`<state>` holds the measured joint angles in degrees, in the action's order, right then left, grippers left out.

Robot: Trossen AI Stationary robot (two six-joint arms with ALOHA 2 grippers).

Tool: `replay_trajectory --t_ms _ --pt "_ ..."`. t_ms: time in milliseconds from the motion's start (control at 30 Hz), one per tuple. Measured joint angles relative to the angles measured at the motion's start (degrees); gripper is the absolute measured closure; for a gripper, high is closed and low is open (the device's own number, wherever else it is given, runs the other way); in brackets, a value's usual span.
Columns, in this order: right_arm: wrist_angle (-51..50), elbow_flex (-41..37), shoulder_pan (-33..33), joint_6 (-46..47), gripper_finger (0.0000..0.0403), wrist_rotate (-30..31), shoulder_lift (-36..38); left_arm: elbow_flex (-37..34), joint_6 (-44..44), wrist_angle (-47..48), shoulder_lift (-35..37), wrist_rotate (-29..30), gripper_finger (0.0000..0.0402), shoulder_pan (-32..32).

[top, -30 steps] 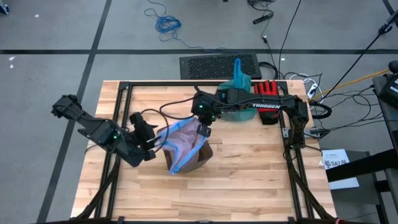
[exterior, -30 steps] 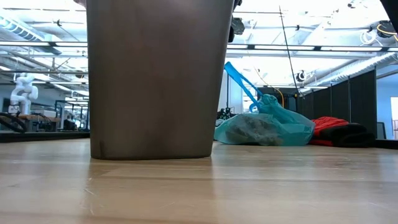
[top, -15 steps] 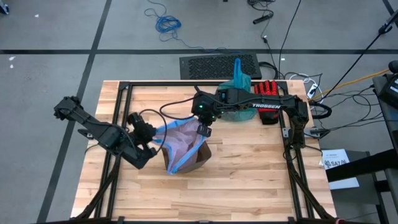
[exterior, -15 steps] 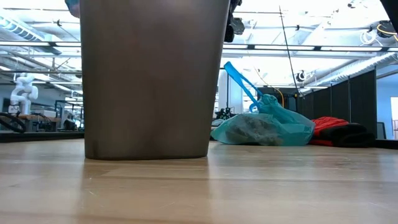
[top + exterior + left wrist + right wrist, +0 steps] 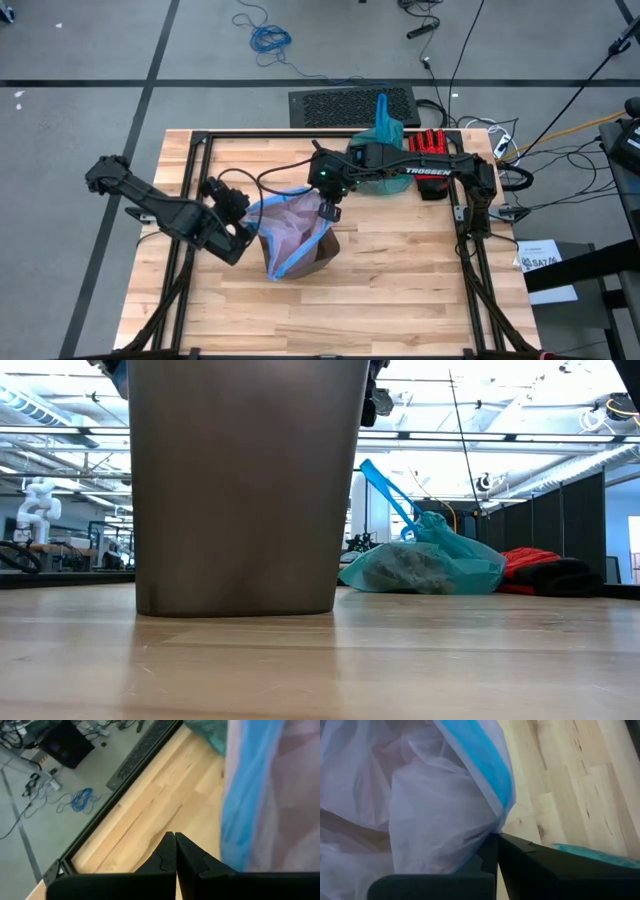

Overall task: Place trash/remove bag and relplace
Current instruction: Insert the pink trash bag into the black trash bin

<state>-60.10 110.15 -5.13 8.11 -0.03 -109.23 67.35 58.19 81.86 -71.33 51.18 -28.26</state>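
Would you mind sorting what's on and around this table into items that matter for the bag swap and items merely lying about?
Belongs to the job:
- teal bag, filled, lying on the table
- pink bag over the brown bin
- left pincer and right pincer, at the pink bag's opposite edges

Lying about:
- red glove
- blue cable on the floor
- floor mat

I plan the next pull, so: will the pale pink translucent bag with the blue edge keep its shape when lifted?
Probably not: the pale pink translucent bag sags in folds over the brown bin. Likely light and slippery, being thin see-through film.
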Motion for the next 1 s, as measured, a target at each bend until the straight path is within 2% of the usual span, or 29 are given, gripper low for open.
replay_trajectory --t_ms 333,667,1000 --pt "-1.3 0.0 -0.9 0.0 0.0403 0.2 0.0 -3.7 0.0 -3.5 0.0 -1.4 0.0401 0.8" --pt "5.0 0.0 -3.3 1.1 0.0403 0.3 0.0 -3.8 0.0 -3.8 0.0 -1.7 0.0401 0.7" --pt "0.9 0.0 -5.1 4.6 0.0403 -0.1 -0.4 -4.0 -3.6 -8.4 0.0 -3.6 0.0401 0.7"
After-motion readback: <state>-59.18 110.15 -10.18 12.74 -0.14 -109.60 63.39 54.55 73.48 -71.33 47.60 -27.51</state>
